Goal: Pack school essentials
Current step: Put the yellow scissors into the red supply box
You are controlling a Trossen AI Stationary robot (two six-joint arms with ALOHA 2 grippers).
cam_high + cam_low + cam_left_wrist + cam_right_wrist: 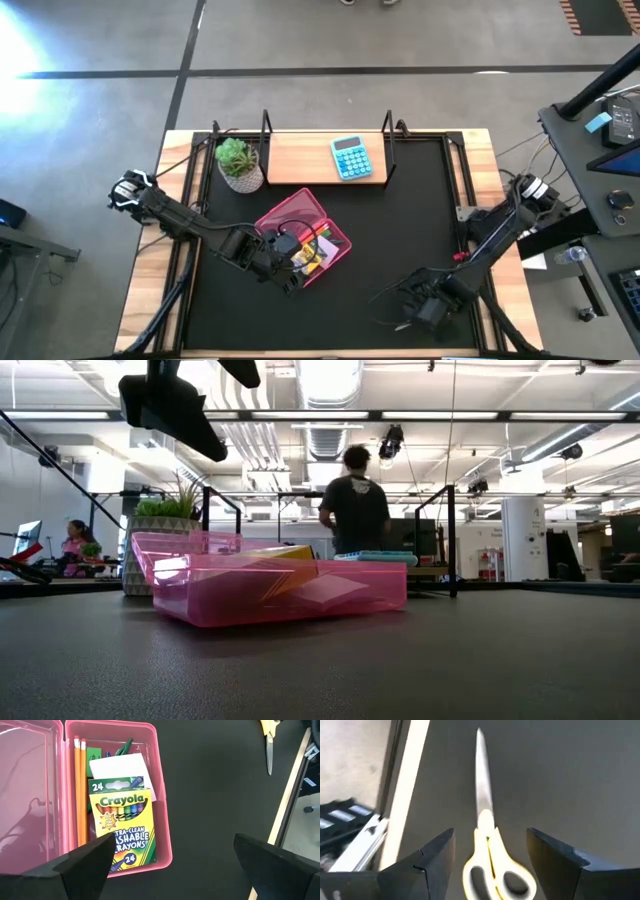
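Observation:
The open pink box (300,232) sits mid-table, its lid (30,785) flat beside the tray. In the tray lie the yellow-green crayon box (122,825), two orange pencils (80,790), a small green block (93,755) and a white card (122,770). My left gripper (175,840) hovers open above the tray's near end (290,268). The yellow-handled scissors (485,820) lie flat on the black mat near the right front corner. My right gripper (490,832) is open over them, a finger on either side of the handles (495,875), apart from them.
A potted plant (238,165) stands to the left of the wooden shelf at the far edge, and a light-blue calculator lies on the shelf. Black frame posts (390,150) rise beside it. The table's wooden near edge (407,795) runs close to the scissors. People stand in the room behind (355,500).

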